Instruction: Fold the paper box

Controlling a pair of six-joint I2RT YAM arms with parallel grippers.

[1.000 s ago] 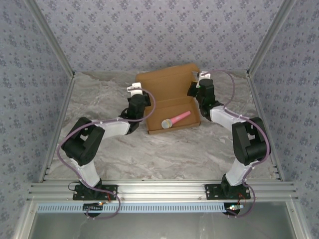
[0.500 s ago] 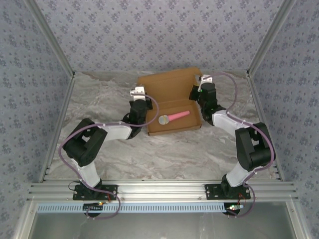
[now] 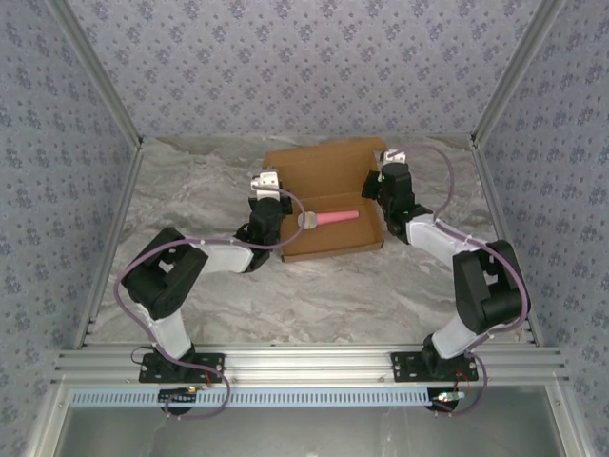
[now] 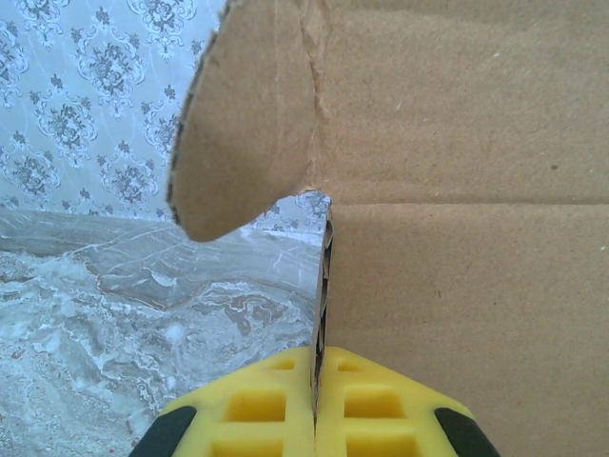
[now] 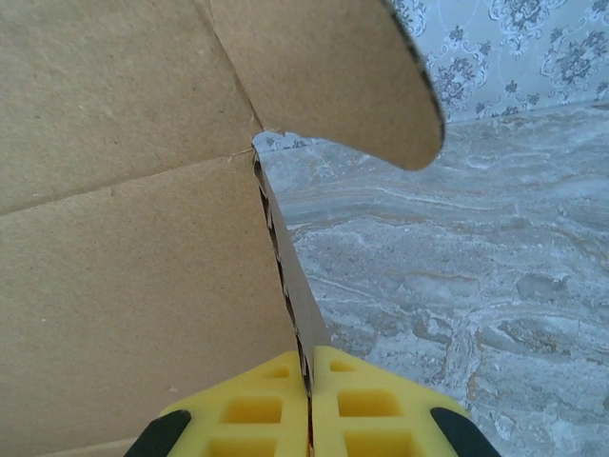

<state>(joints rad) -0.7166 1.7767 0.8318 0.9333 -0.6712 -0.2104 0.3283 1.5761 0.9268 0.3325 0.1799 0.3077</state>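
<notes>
1. So, the paper box sits toward the far middle of the surface. It's plain brown corrugated cardboard, open on top, with low walls around the base and the lid panel raised along the back edge.
2. A pink stick with a silvery head lies inside on the box floor, roughly crosswise, with the head toward the left wall.
3. The left hand is at the box's left side wall and clamped tight on it. From the left wrist camera, the yellow fingers are pressed together with the wall's corrugated edge pinched between them, seen edge-on.
4. The right hand does the mirror job on the right side wall. Its yellow fingers are closed on that wall, and the thin cardboard edge runs straight up out of the grip.
5. In each wrist view a rounded tab sticks out above the pinched wall. From the left wrist, it curls toward the left. From the right wrist, it curls toward the right. The broad brown panel beside each one has a horizontal crease across it.
6. Both arms reach in from the near edge, so the box is bracketed between them. The surface has a grey-white marbled look, and bluish patterned walls stand on three sides.
</notes>
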